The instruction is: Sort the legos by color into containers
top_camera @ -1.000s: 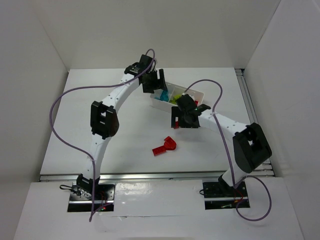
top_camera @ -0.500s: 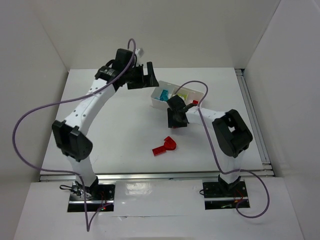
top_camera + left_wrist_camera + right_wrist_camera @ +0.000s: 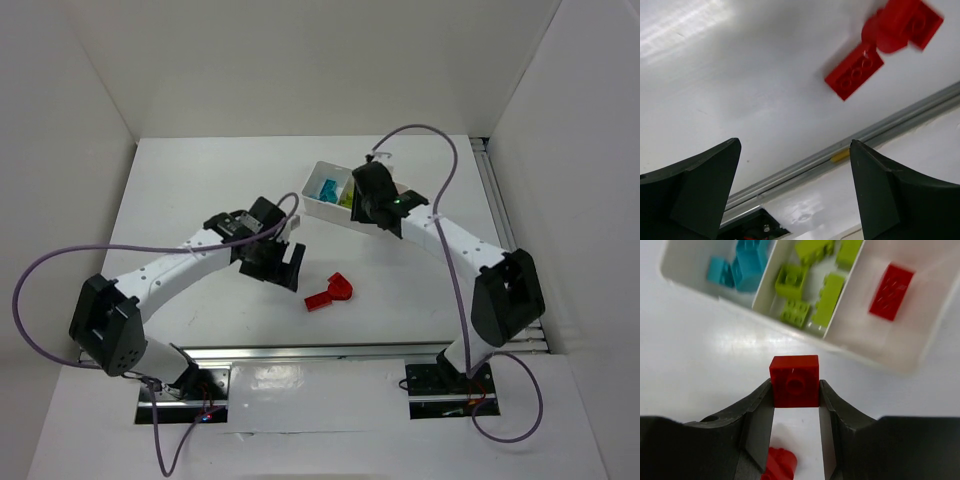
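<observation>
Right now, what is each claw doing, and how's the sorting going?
Right gripper shut on red brick, by the tray. Left gripper open near loose red pieces. Nothing seen in the way.

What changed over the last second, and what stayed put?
The left gripper swung from the left end of the tray back toward the near side, now open near the loose red pieces. The right gripper advanced from in front of the tray to its near edge, shut on a red brick. Tray and loose red pieces stayed put.
</observation>
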`<state>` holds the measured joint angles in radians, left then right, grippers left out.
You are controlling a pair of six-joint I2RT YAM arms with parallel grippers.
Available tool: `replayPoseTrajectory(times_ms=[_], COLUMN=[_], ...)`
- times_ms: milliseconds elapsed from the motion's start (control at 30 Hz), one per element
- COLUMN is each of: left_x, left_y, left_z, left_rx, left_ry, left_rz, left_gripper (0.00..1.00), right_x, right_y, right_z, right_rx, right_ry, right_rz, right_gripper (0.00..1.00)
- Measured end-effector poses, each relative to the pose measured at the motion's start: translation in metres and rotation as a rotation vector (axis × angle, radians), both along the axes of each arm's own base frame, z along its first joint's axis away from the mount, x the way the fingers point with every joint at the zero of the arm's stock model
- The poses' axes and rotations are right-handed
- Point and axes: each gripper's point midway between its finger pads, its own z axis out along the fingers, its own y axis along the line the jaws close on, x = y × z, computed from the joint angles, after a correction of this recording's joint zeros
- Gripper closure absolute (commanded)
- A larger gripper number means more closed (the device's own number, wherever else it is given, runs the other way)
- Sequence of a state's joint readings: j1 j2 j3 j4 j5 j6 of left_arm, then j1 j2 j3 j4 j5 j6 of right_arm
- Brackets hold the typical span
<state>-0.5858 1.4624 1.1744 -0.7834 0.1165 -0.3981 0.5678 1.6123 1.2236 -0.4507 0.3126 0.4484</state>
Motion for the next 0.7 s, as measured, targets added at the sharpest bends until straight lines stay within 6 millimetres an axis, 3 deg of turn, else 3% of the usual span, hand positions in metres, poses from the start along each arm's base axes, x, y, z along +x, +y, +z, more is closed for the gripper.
replayPoseTrajectory(times_ms=[67, 133, 233, 333, 400, 433, 467, 533, 600, 700], left_x=[-0.021, -0.031, -0.044, -0.052, -0.057, -0.059, -0.06, -0.06, -0.056, -0.05], left_y=[-0.005, -0.014, -0.032, -0.046, -0.053, -0.056, -0.058, -0.062, -0.067, -0.073], left_z=[-0.01, -0.012, -0.015, -0.027, -0.037, -0.043, -0.049, -0.058, -0.064, -0.068], left_rx=[0.022, 0.025, 0.028, 0.054, 0.082, 0.099, 0.117, 0.15, 0.17, 0.18], left_ry=[0.021, 0.015, -0.004, -0.01, -0.005, -0.005, -0.005, -0.005, -0.014, -0.032], left_rz=[-0.071, -0.135, -0.233, -0.309, -0.346, -0.365, -0.387, -0.408, -0.429, -0.444], left_gripper=[0.0, 0.0, 0.0, 0.0, 0.0, 0.0, 0.0, 0.0, 0.01, 0.05], right_x=[0.014, 0.025, 0.043, 0.065, 0.074, 0.077, 0.081, 0.086, 0.089, 0.091], right_y=[-0.013, -0.031, -0.056, -0.073, -0.078, -0.082, -0.085, -0.088, -0.091, -0.091], right_z=[0.028, 0.042, 0.041, 0.025, 0.011, 0.002, -0.005, -0.015, -0.018, -0.014], right_rx=[0.021, 0.024, 0.013, -0.007, -0.021, -0.031, -0.037, -0.041, -0.04, -0.032], right_ry=[-0.069, -0.105, -0.105, -0.079, -0.052, -0.035, -0.02, 0.0, 0.006, -0.002], right_rz=[-0.052, -0.107, -0.18, -0.231, -0.247, -0.254, -0.261, -0.268, -0.276, -0.274], right_gripper=[0.79, 0.79, 0.79, 0.77, 0.69, 0.61, 0.38, 0.26, 0.2, 0.2])
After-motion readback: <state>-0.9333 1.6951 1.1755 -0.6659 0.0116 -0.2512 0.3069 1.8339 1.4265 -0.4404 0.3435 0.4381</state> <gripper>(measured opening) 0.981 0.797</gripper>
